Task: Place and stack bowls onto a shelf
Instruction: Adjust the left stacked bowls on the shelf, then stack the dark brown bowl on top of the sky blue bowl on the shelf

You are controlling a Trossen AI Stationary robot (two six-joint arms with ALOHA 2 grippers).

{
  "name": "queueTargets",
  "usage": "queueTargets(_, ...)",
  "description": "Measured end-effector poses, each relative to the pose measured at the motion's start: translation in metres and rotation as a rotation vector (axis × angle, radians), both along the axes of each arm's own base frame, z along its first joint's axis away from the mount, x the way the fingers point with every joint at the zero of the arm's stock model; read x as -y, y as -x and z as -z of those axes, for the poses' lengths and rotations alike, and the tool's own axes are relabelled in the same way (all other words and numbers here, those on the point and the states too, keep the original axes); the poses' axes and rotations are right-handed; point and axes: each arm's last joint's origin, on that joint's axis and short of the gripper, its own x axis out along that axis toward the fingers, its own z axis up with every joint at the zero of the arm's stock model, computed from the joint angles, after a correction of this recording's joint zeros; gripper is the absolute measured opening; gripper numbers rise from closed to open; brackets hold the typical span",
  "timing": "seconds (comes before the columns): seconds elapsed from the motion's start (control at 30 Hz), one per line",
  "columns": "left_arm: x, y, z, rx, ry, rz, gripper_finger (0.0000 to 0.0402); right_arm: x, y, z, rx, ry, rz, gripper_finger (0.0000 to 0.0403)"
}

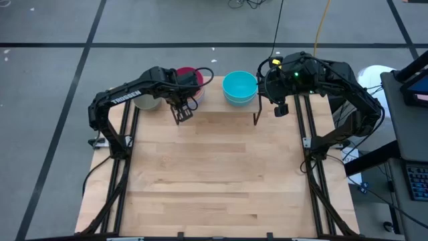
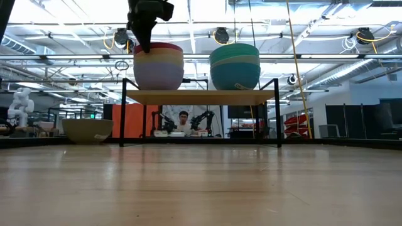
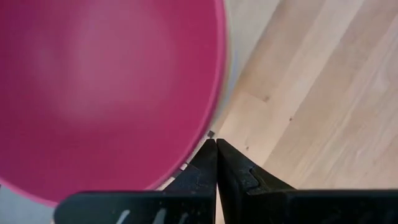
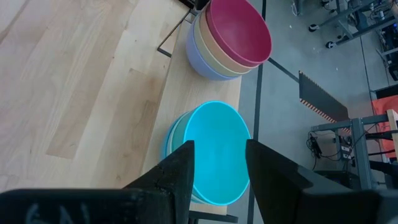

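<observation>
The shelf point(image 2: 201, 96) stands at the table's far edge with two stacks on it. On its left part, a magenta bowl point(image 2: 158, 47) sits in a pale yellow one, nested in a periwinkle one. On its right part, the cyan bowl stack point(image 2: 235, 70) has a mint green bowl in it. An olive-grey bowl point(image 2: 87, 130) rests by its base on the table, left of the shelf. My left gripper point(image 3: 216, 144) is shut, its tips just outside the magenta bowl's near rim point(image 3: 208, 121). My right gripper point(image 4: 221, 149) hangs open above the cyan bowl point(image 4: 214, 149), touching nothing. My left gripper points down at the near side of the magenta bowl's rim point(image 3: 211, 106) with shut fingers. Whether the tips touch the bowl, I cannot tell.
The wooden tabletop point(image 1: 214, 174) spreads out on the near side of the shelf. Thin black shelf legs point(image 2: 121, 113) stand at the shelf's corners. A person sits in the room far behind the shelf point(image 2: 183, 119).
</observation>
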Motion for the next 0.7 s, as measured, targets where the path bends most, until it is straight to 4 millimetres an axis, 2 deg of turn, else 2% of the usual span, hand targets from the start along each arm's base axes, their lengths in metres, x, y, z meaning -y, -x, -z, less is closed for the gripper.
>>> queueTargets(0.2, 0.013, 0.011, -0.008, -0.026, 0.008, 0.03, 0.0001, 0.0, 0.0, 0.0, 0.001, -0.002, 0.001, 0.0137)
queueTargets(0.3, 0.022, 0.019, -0.019, 0.028, 0.0, 0.026, 0.0001, 0.0, 0.0, 0.0, 0.005, -0.012, 0.01, 0.0137)
queueTargets(0.37, 0.027, 0.028, -0.027, 0.07, -0.001, -0.004, 0.0002, 0.0, 0.0, 0.0, 0.008, -0.017, 0.015, 0.0137)
queueTargets(0.57, 0.035, 0.066, -0.056, 0.251, -0.065, -0.27, 0.0002, 0.0, 0.0, 0.0, 0.009, -0.018, 0.016, 0.0137)
queueTargets(0.7, 0.038, 0.086, -0.069, 0.296, -0.087, -0.247, 0.0006, 0.0, 0.0, 0.0, 0.009, -0.018, 0.016, 0.0137)
